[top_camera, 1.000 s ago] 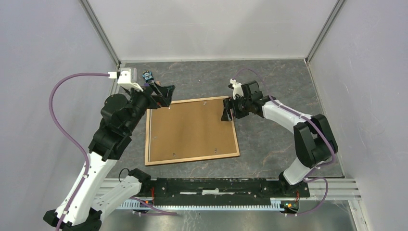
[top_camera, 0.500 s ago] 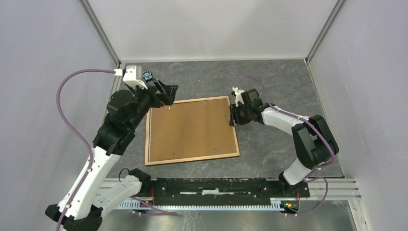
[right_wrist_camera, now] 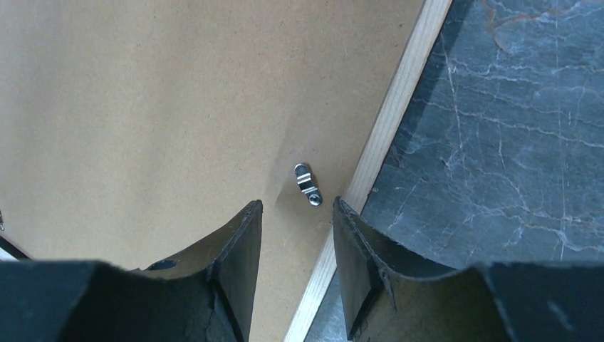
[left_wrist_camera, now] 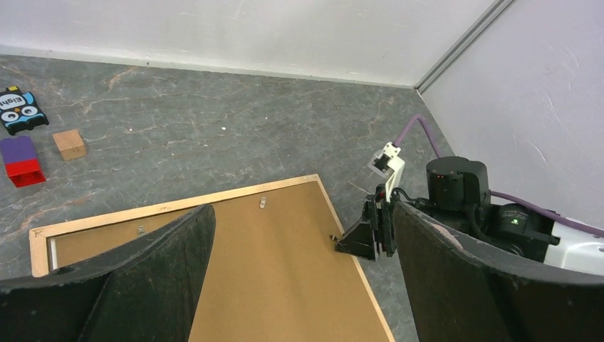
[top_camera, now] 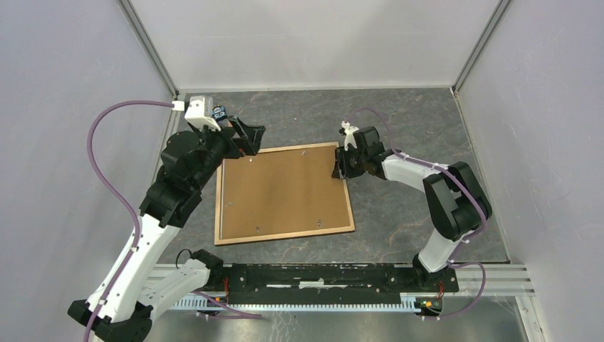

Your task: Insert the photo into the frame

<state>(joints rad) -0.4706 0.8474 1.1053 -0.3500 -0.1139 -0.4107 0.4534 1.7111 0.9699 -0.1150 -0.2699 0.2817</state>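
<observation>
Two arms work the far corners of the frame [top_camera: 285, 236], which lies face down in the middle of the table [top_camera: 399, 114], light wood rails up, with the brown backing board [top_camera: 281, 189] seated inside them. The right gripper [top_camera: 340, 171] is at the frame's 2 o'clock corner, tipped down over the right rail. Its jaws are drawn to a narrow gap with nothing between them, and a small metal turn clip [right_wrist_camera: 308, 185] sits on the board just beyond the fingertips. It looks lined up to swivel that clip and free the board. The left gripper [top_camera: 246, 139] hangs above the 10 o'clock corner, jaws spread wide and holding nothing, probably ready to steady or lift. The photo shows in no view; whether it lies under the board I cannot tell.
</observation>
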